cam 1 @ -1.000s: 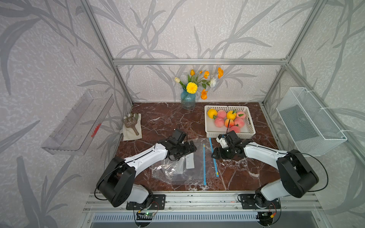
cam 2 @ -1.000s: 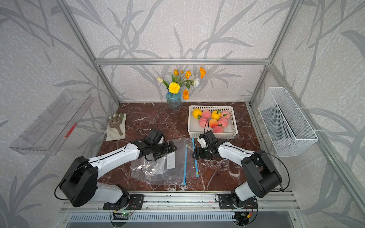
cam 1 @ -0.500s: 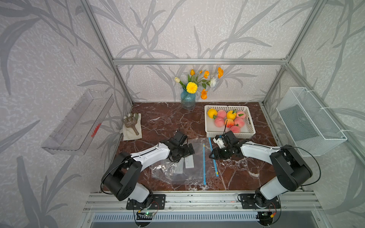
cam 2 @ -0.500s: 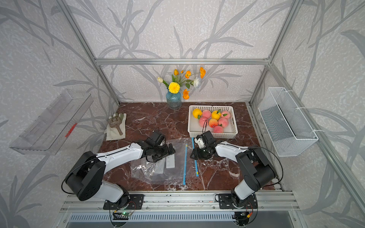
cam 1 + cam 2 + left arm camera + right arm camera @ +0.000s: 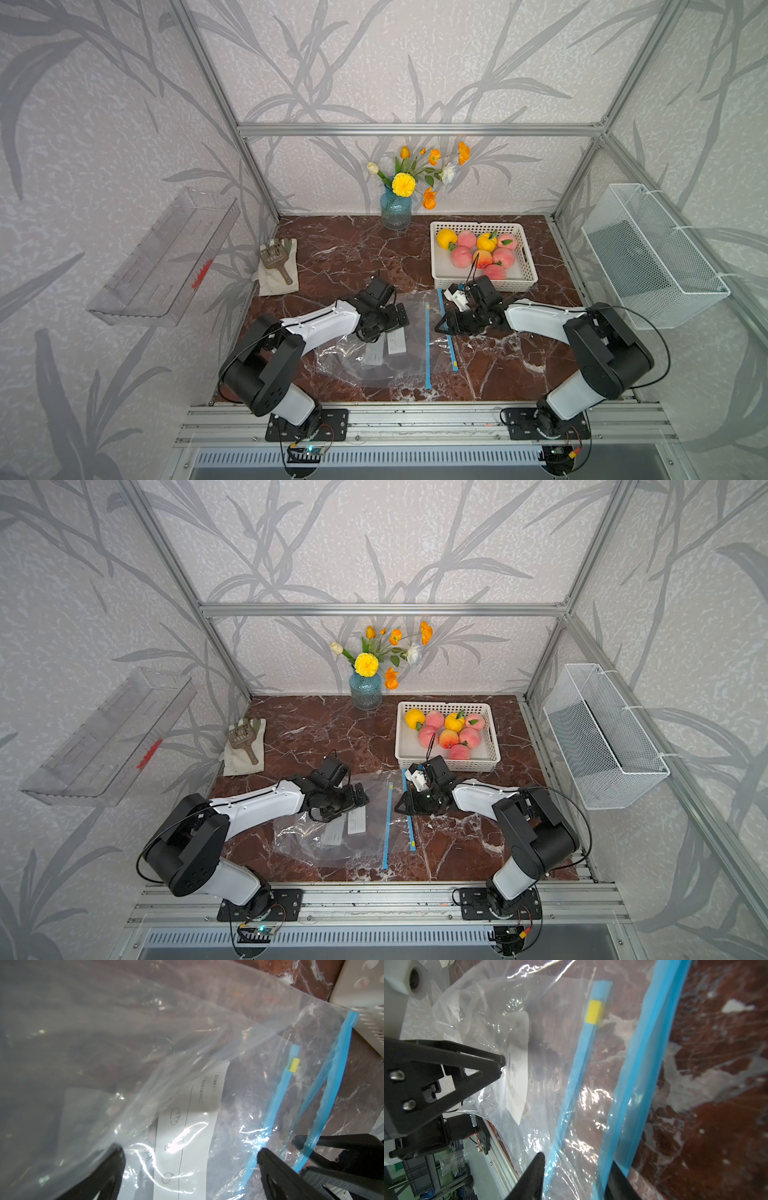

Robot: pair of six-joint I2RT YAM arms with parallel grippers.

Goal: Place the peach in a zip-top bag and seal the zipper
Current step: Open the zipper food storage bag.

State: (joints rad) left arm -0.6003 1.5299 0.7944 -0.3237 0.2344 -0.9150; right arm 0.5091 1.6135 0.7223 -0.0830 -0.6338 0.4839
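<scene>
Seeing both claws down at the zip-top bag (image 5: 409,365), which lies crumpled on the counter (image 5: 340,249). Left claw (image 5: 190,1151) is spread wide, tips either side of the white label (image 5: 187,1126). Right claw (image 5: 576,1159) is part-spread with a blue zipper strip (image 5: 574,1084) between its tips, gap visible. Peaches (image 5: 494,272) sit in the white basket (image 5: 515,284) at back right, just behind the right claw.

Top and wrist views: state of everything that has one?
Bag: flat on the table, no peach inside.
Left gripper: fingers wide open over the bag, holding nothing.
Right gripper: fingers open, around the outer zipper strip.
Peaches: all in the basket.
Vase: upright.
</scene>
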